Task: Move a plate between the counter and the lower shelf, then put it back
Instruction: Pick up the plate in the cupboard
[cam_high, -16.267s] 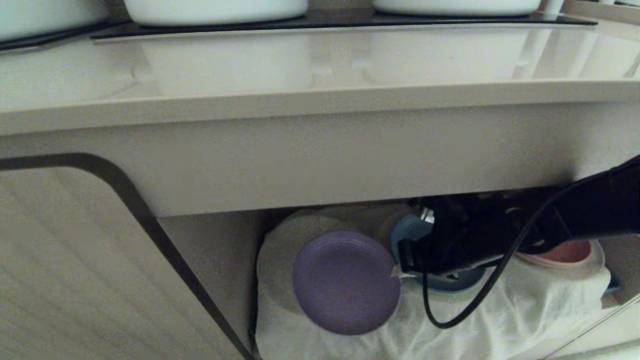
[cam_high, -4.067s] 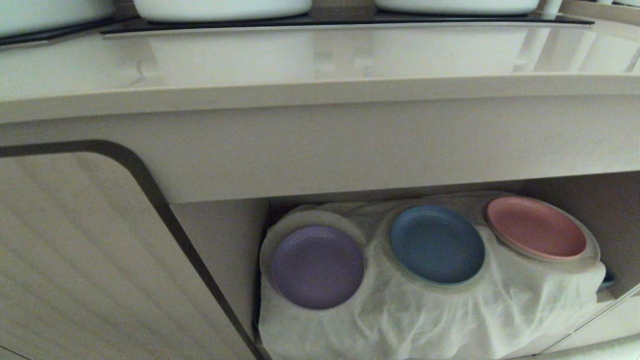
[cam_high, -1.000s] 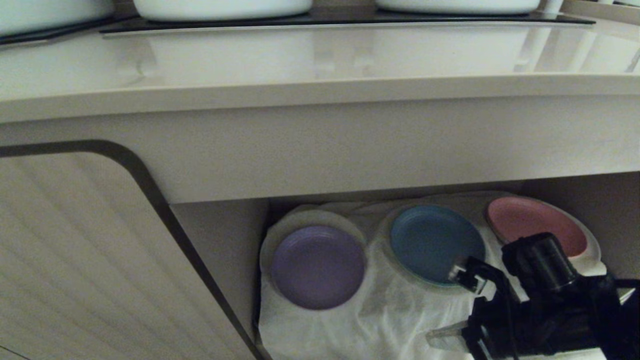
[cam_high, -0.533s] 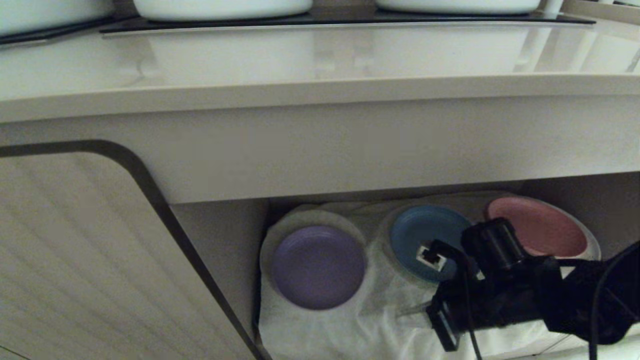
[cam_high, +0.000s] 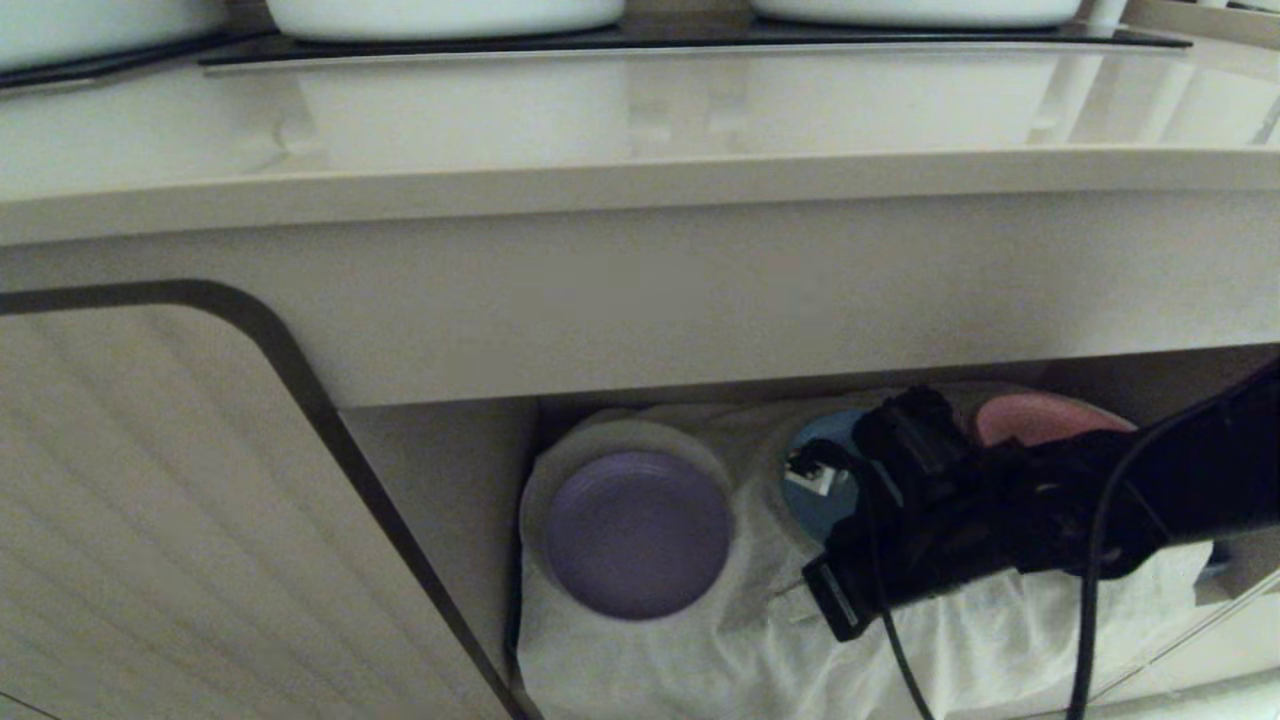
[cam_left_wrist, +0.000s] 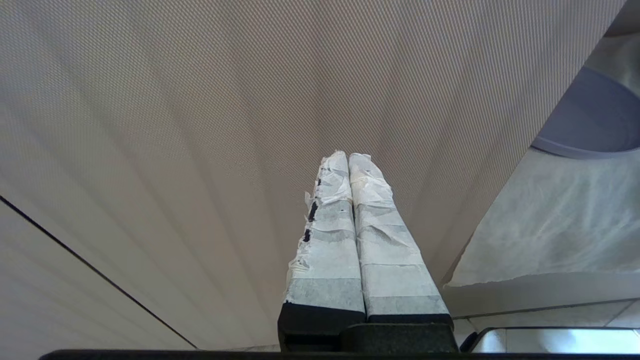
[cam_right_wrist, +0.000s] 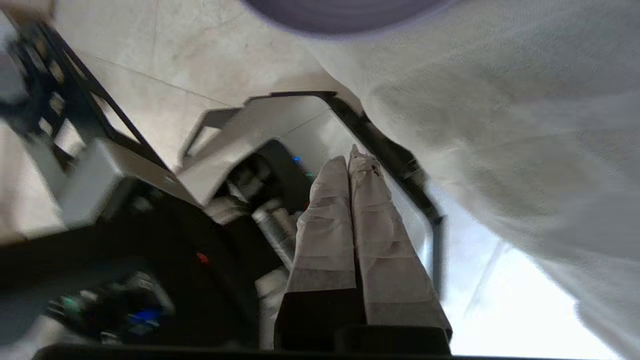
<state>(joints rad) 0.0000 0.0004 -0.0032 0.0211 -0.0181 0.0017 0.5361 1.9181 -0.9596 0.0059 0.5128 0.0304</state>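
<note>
Right gripper: taped fingers pressed flat together, nothing between them, touching nothing. In the head view its black arm reaches in from the right, in front of the lower shelf, and crosses over the blue plate and the pink plate, hiding most of each. The fingertips themselves are hard to make out there, near the white cloth between the lilac plate and the blue one. A black cable loops down from the arm.

Left gripper: taped fingers closed against each other, empty, parked before a ribbed beige cabinet panel; out of the head view.

Plate: small, round, lilac, matte, lying flat on the leftmost raised mound of the cloth, clear of the right gripper. Its edge shows in both wrist views.

Lower shelf: shadowed beige recess beneath the counter, draped with the wrinkled cloth, three plates in a row on it, lilac at the left, blue in the middle, pink at the right.

Counter: glossy cream worktop with a thick front edge; a black hob panel at the back carries white vessels.

Surroundings: a ribbed beige door with a dark curved border left of the recess; pale floor tiles in the right wrist view.
</note>
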